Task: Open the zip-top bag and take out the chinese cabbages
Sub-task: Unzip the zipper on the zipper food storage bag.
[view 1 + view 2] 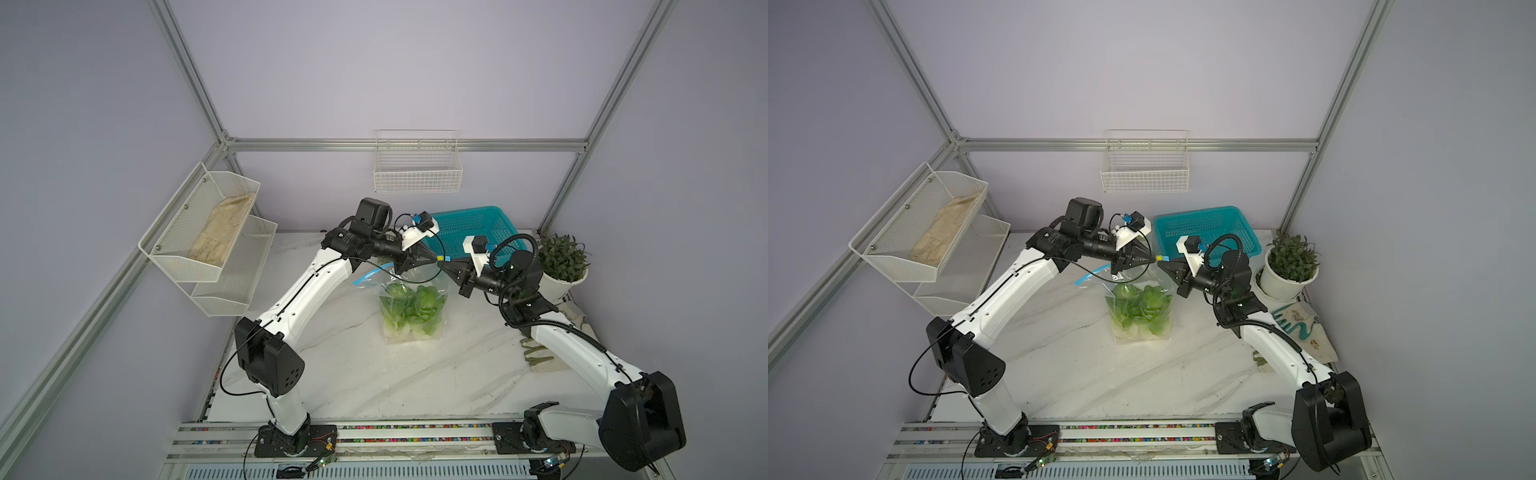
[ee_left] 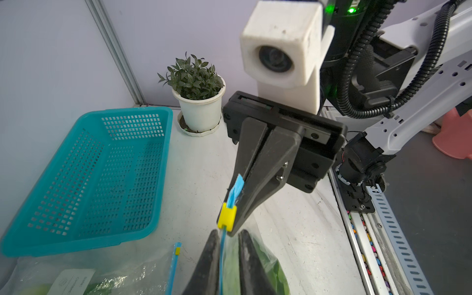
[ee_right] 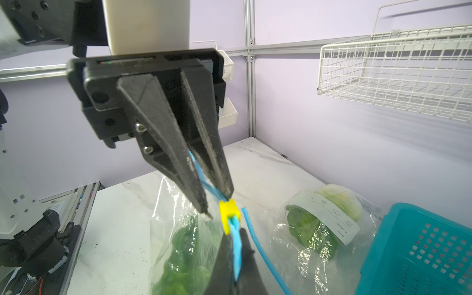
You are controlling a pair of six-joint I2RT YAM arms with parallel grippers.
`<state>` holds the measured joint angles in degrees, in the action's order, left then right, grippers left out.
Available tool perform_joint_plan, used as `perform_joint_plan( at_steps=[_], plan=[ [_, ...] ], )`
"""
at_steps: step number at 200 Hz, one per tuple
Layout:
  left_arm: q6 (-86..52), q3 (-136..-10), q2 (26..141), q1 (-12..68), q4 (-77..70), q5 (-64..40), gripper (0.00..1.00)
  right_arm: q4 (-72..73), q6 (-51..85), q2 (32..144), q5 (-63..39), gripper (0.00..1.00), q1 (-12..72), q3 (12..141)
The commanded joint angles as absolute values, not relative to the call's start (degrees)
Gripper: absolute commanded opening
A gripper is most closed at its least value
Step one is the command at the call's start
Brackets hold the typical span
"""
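Marble-veined white bench point(image 1: 415, 382) is carrying everything I am working over. On the left wall a mesh rack point(image 1: 183, 216) is holding something beige and crumpled point(image 1: 222, 232) in its upper tier. A teal basket point(image 1: 469, 211) is sitting at the back. I am holding the zip-top bag point(image 1: 415, 338) upright mid-bench by its blue zip strip point(image 3: 236, 245). A second clear bag point(image 3: 324, 229) with a white label is lying beside the basket, holding a pale leafy head. The chinese cabbages point(image 1: 409, 309) are showing through the clear plastic, white bases down, frilly green leaves up. My right hand point(image 2: 234, 227) is pinching the strip's end. My left hand point(image 3: 217, 203) is standing slightly parted, the strip running between its fingers. The yellow slider point(image 3: 229, 212) is sitting between both hands.
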<state>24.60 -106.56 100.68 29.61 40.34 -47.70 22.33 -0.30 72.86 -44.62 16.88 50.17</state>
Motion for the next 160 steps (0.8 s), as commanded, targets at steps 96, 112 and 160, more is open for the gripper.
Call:
perform_joint_plan(
  at_steps=[96,112,160],
  plan=[
    [22.72,-111.1,103.26,30.22,37.85,-51.33,0.47,22.91,-1.1,71.87,-49.14,0.0,16.71,50.63],
    [22.6,-111.27,103.5,30.5,37.87,-51.33,0.44,22.35,-1.19,71.89,-49.05,0.0,16.7,50.93],
    [22.24,-112.49,104.15,31.02,37.83,-51.76,0.31,22.7,-1.22,72.26,-49.04,0.0,16.7,50.71]
  ],
)
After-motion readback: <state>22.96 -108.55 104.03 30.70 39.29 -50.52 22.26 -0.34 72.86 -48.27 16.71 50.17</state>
